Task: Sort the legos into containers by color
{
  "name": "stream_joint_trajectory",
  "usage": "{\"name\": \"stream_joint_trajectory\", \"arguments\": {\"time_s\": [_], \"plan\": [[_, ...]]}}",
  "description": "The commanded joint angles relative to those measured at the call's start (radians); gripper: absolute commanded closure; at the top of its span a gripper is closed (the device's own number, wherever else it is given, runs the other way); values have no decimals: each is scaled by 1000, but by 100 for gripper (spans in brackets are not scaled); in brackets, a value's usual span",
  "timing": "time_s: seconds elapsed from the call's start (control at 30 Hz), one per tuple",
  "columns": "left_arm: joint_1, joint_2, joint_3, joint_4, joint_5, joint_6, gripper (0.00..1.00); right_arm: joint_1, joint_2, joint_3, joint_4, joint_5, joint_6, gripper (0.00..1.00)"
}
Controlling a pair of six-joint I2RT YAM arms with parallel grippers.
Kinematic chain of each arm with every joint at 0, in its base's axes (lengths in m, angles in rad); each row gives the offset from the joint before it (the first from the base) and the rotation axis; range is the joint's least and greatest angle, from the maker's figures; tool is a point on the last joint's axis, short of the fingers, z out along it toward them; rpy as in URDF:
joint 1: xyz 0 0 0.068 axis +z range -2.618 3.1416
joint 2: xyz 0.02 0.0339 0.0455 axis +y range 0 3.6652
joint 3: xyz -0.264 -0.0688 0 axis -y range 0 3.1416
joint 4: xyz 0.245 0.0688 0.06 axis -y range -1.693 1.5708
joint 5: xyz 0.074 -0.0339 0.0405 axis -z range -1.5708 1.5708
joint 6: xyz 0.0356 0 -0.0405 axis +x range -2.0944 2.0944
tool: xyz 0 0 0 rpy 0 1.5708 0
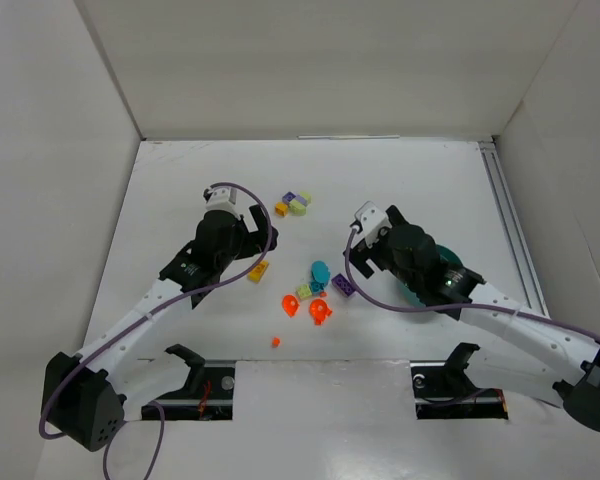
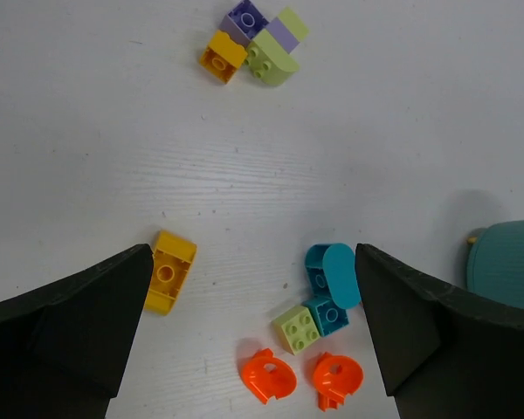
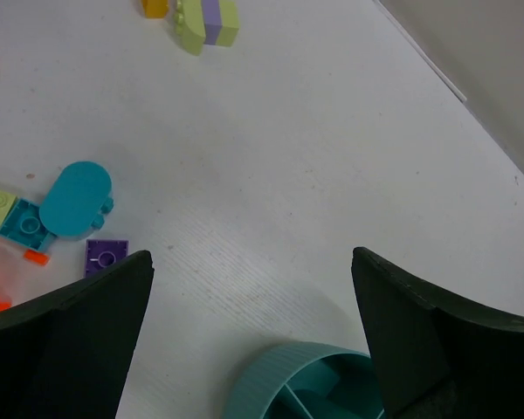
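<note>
Just left of the middle, the left gripper [image 2: 251, 262] hangs over the white table [image 1: 180, 180] with its jaws spread wide and nothing between them. A yellow arched brick [image 2: 168, 272] lies just beside its left finger. We judge picking one piece to be the step in hand. To do it well, we would centre the jaws over that lone yellow brick, close on its flat sides, and lift straight up.

The middle pieces crowd together: a teal rounded piece [image 2: 332, 272] touches a pale green brick [image 2: 298, 329], with two orange-red rounded pieces [image 2: 268, 375] just below. All are plastic. Farther off sits a touching cluster [image 2: 253, 44] of orange-yellow, purple and pale green. A purple brick [image 3: 106, 257] lies flat to the right.

The right gripper [image 3: 251, 257] is also spread and empty. Beneath it sits the teal bowl [image 3: 279, 375], ribbed outside, with dividing walls inside.
</note>
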Motion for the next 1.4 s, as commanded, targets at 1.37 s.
{"name": "stream_joint_trajectory", "arguments": {"time_s": [1.37], "plan": [[-14, -73, -78, -8, -53, -82, 0, 142, 785, 365, -6, 97, 644, 34]]}}
